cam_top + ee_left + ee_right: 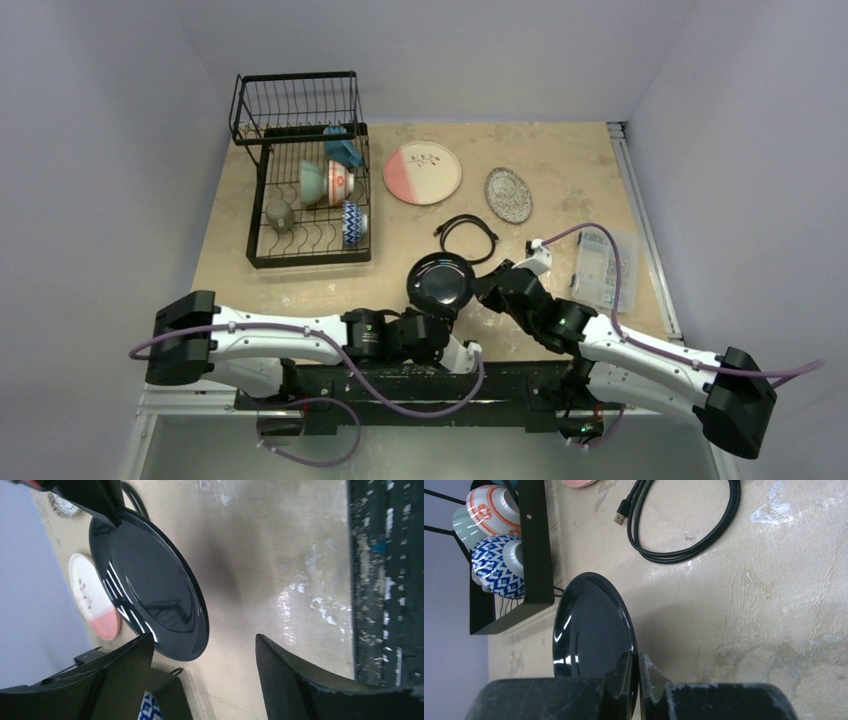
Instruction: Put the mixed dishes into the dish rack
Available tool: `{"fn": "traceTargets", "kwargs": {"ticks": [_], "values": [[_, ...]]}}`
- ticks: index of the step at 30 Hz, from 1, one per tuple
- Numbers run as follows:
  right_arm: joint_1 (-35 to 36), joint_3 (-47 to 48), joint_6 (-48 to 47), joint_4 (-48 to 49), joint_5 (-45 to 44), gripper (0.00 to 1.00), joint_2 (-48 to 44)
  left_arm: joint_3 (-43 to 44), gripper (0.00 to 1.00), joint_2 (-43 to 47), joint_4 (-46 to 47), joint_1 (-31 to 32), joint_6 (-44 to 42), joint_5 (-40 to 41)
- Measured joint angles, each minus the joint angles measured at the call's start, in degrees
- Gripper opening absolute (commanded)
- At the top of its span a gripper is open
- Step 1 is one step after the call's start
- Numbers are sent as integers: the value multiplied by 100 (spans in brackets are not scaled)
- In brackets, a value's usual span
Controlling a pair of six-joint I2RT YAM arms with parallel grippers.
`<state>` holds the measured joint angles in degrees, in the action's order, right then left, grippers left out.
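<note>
My right gripper (638, 655) is shut on the rim of the black plate (591, 625), which it holds tilted on edge above the table. From above, the black plate (440, 283) hangs between both arms, the right gripper (478, 290) at its right side. My left gripper (204, 637) is open just below the plate's lower edge, nothing between its fingers. The dish rack (310, 260) at the far left holds a mint-green bowl (311, 180), a red-patterned bowl (340, 182), a blue-patterned bowl (352, 222), a grey cup (279, 215) and a blue-handled mug (343, 150).
The pink-and-white plate (422, 172) and the speckled plate (508, 194) lie flat right of the rack. A coiled black cable (467, 238) lies just beyond the black plate. A clear parts box (600, 265) sits by the right table edge.
</note>
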<state>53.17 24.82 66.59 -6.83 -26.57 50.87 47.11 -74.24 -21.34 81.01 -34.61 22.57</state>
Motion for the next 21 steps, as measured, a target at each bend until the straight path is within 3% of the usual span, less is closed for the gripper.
{"fn": "traceTargets", "kwargs": {"ticks": [6,14,17,21], "values": [[-26,0,74,-7,138,0,9,-4,69,-741,361,177,-404,1064],[-31,0,155,-9,219,0,-68,195,62,-1633,597,400,-538,1893],[-31,0,179,-9,221,0,-136,302,54,-1880,798,409,-608,2295],[-31,0,199,-9,229,0,-151,442,33,-2240,1071,409,-763,2785]]}}
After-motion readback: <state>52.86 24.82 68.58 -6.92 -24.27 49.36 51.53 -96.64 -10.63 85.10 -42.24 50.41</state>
